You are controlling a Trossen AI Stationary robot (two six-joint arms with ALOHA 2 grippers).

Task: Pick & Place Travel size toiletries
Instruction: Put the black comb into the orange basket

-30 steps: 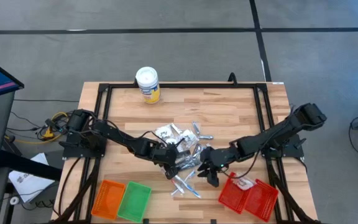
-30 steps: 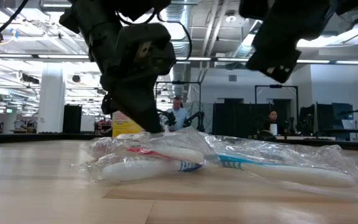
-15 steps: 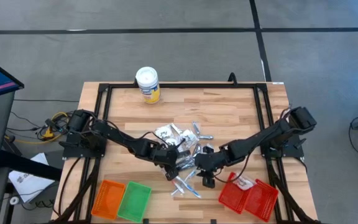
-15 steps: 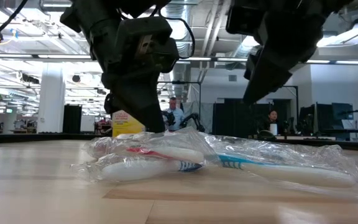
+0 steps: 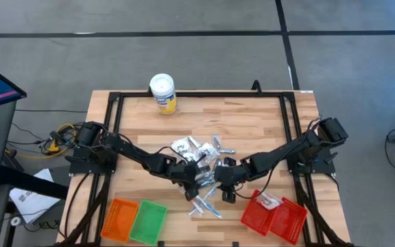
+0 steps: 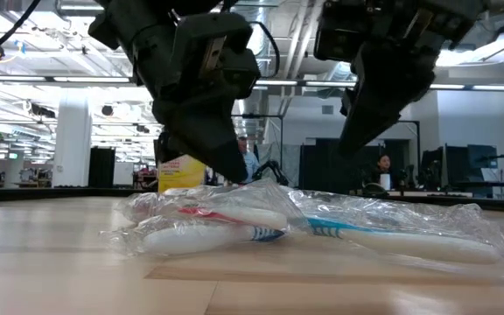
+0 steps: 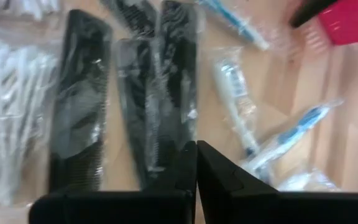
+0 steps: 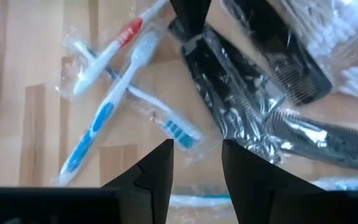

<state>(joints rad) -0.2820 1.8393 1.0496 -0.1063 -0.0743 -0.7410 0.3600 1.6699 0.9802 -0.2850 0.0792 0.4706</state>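
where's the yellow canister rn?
High view: the yellow canister stands at the table's far edge, left of centre, well apart from the toiletry pile where both grippers are working.

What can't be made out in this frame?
- High view: single items in the toiletry pile are too small, and both arms cover part of it.
- Low view: what the left tool touches is hidden behind the wrapped toothbrushes.
- Left wrist view: the wrapped combs are blurred and cut off by the frame's edge.
- High view: the item in the red basket is too small to identify.
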